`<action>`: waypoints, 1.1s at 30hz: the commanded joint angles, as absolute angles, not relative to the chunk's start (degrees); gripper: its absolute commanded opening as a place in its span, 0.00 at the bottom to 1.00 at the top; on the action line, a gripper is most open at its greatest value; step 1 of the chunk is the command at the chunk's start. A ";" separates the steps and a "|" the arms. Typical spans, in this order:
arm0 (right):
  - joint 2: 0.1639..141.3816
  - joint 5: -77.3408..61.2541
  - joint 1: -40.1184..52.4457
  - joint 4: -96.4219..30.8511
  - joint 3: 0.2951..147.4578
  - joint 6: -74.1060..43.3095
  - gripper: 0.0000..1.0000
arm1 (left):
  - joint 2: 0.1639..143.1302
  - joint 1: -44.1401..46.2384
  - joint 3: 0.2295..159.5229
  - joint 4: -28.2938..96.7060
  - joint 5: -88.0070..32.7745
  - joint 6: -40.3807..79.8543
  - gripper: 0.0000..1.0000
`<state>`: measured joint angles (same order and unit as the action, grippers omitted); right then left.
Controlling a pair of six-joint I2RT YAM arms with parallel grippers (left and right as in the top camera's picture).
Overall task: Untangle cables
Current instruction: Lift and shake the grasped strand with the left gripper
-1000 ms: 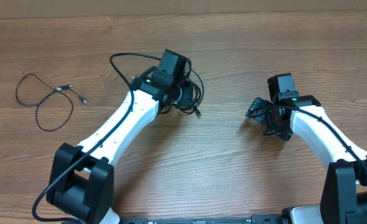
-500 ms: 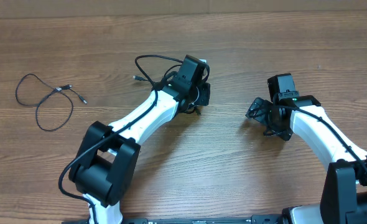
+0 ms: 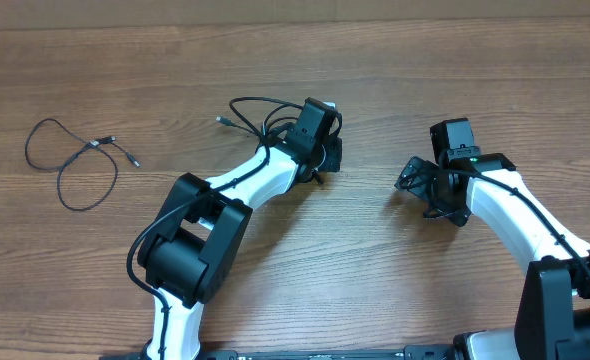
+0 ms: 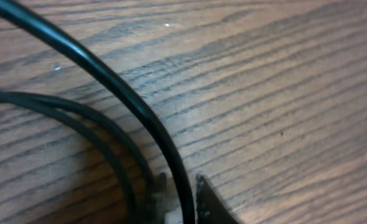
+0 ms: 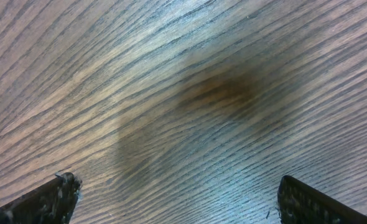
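On wood-grain table [image 3: 375, 80], looped black cables [image 4: 109, 79].

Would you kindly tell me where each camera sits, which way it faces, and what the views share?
Overhead: fixed above the table, looking straight down; left arm and right arm show, the left gripper at the tangled cables, a separate cable lying far left.
Left wrist: on the left arm, aimed down close over the wood; its fingertips pinch one strand of the tangle.
Right wrist: on the right arm, facing bare wood; the right gripper stands wide open.
Shared: overhead and left wrist both show the tangled cables.
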<state>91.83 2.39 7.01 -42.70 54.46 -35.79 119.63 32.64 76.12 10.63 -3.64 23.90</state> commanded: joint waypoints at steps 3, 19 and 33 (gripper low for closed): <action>91.31 3.14 6.90 -42.48 54.54 -35.51 1.00 | 117.97 32.86 76.69 9.41 -3.60 24.03 0.04; 91.31 3.14 6.90 -42.48 54.54 -35.48 1.00 | 109.86 22.24 76.62 19.18 -47.81 8.29 0.04; 91.31 3.14 6.90 -42.48 54.54 -35.48 1.00 | 109.86 20.80 76.60 40.80 -21.28 2.15 0.04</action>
<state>91.83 2.37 7.01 -42.70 54.46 -35.75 110.67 20.88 76.36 39.62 -29.08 3.60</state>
